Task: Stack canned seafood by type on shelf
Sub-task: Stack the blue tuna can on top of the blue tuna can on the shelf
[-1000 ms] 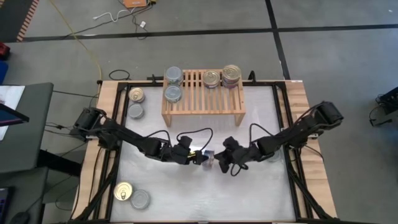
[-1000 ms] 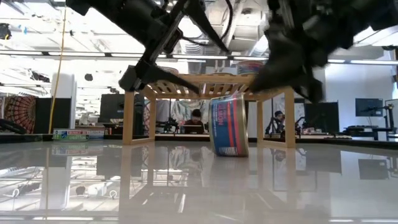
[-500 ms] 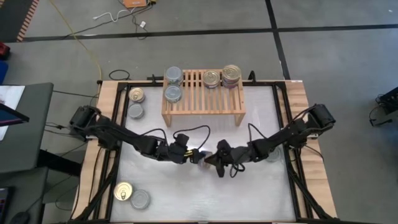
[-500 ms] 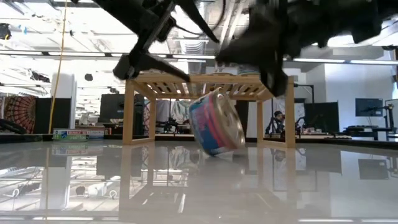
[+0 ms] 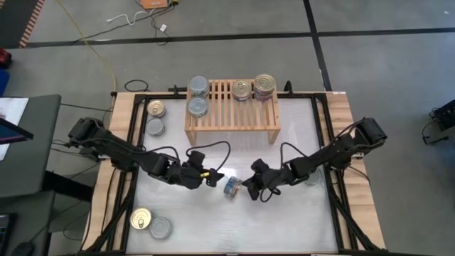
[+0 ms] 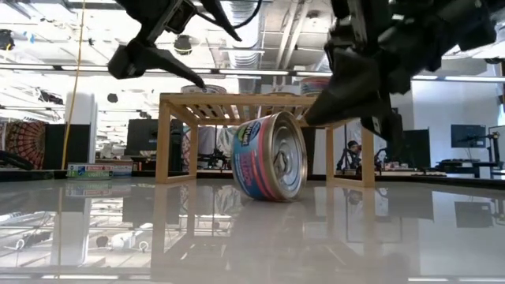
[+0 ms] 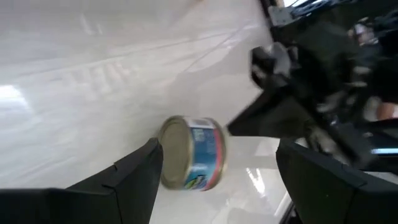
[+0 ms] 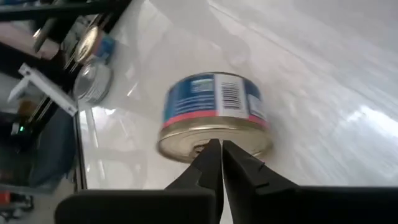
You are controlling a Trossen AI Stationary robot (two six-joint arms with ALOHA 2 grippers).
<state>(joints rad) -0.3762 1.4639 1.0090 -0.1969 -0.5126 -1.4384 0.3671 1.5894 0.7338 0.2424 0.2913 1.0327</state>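
While standing on its rim on the white table (image 5: 298, 213), well in front of the light-wood slatted shelf (image 5: 232, 114), blue-and-pink labelled round tin with a gold lid (image 5: 231, 188) sits between both grippers. Left of the tin, left gripper (image 5: 212, 177) spread wide, clear of it, holding nothing. Right of the tin, right gripper (image 5: 248, 189) pinched nearly closed, tips at the tin's gold lid, gripping nothing.
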